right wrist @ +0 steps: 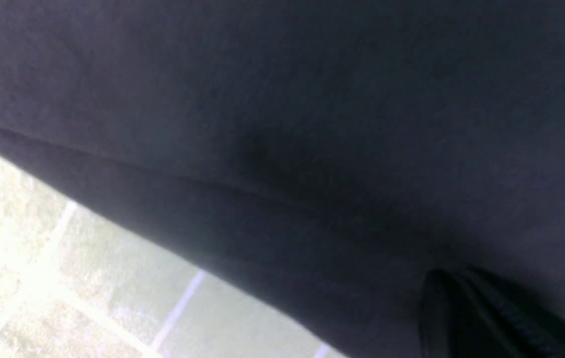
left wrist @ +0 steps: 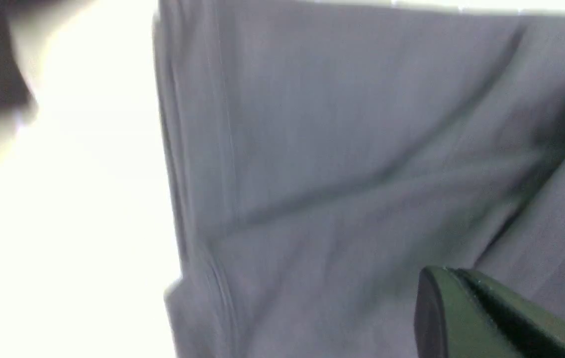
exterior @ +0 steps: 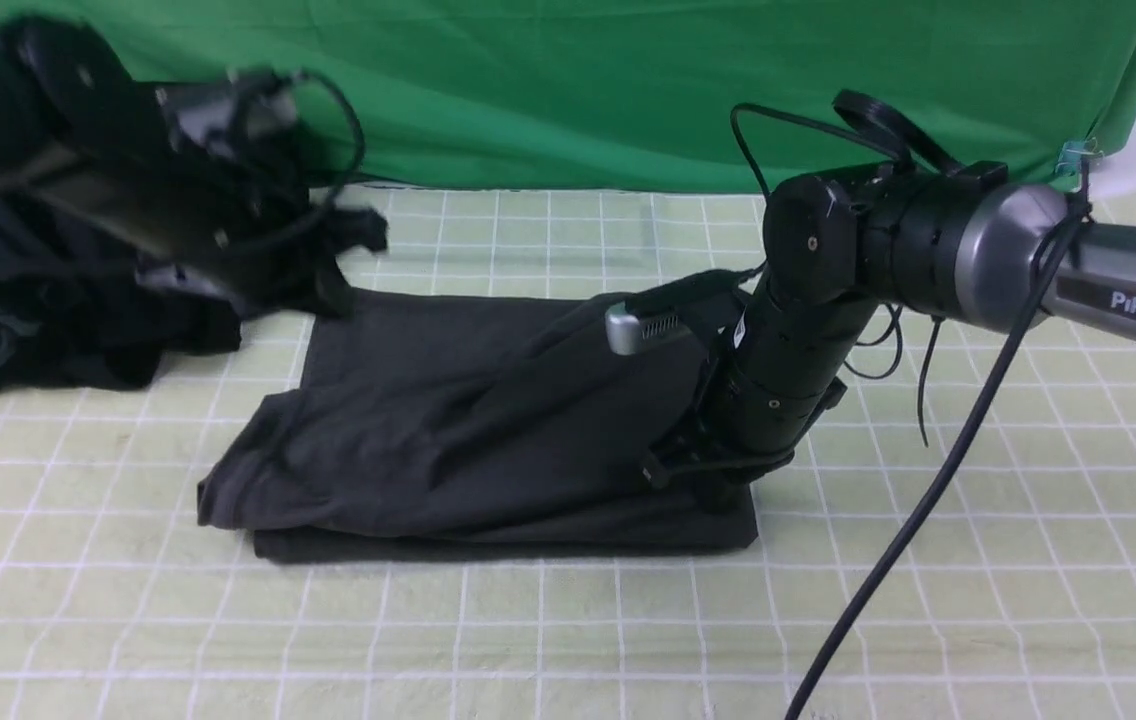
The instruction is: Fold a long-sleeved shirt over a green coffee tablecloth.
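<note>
The long-sleeved shirt (exterior: 448, 430) lies folded into a thick rectangle about midway across the green coffee tablecloth (exterior: 978, 560), its long sides running parallel to the near edge. Its top layer rises in a slanting ridge towards the right end.

The right arm (exterior: 938, 250) reaches in from the right edge and bends down at the wrist, so the right gripper (exterior: 703, 465) sits on the shirt's right end, close to its near right corner. Its jaws are pressed together and its tip is sunk in the dark fabric. Whether any cloth is caught between them cannot be told. In the right wrist view, shirt fabric fills almost everything, with a strip of gridded cloth beside it.

The left gripper (left wrist: 439, 303) is also closed and holds nothing. In its wrist view it hangs over the shirt's grey fabric, not far from a stitched hem. In the front view the left arm (exterior: 118, 190) is blurred, raised near the far left corner of the shirt and over a pile of darker garments (exterior: 48, 330) at the left edge.

A plain green backdrop (exterior: 548, 90) hangs along the far edge.
</note>
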`<control>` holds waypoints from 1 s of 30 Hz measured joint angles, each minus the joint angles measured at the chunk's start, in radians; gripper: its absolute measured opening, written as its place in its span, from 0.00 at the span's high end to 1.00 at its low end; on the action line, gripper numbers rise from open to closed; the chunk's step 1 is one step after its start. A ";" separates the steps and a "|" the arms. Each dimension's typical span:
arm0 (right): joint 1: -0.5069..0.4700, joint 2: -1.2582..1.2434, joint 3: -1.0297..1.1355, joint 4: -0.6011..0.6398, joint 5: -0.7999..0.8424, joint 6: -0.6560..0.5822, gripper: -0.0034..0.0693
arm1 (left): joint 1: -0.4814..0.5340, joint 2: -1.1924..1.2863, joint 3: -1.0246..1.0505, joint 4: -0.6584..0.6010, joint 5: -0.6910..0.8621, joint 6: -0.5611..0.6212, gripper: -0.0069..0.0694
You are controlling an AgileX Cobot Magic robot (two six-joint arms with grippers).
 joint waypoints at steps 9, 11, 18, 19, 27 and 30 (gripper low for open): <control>0.000 -0.007 -0.008 -0.003 0.001 0.000 0.95 | 0.021 0.131 -0.115 0.150 0.118 -0.003 0.78; 0.000 -0.007 -0.008 -0.003 0.001 0.000 0.95 | 0.021 0.162 -0.115 0.160 0.138 -0.012 0.69; 0.000 -0.007 -0.008 -0.003 0.005 0.000 0.95 | 0.021 0.254 -0.115 0.213 0.164 -0.065 0.39; 0.000 -0.007 -0.008 -0.003 0.005 0.000 0.95 | 0.021 0.264 -0.115 0.216 0.164 -0.067 0.36; 0.000 -0.007 -0.008 -0.003 0.005 0.000 0.95 | 0.021 0.267 -0.115 0.209 0.157 -0.060 0.67; 0.000 -0.007 -0.008 -0.003 0.008 0.000 0.95 | 0.021 0.266 -0.115 0.200 0.161 -0.055 0.85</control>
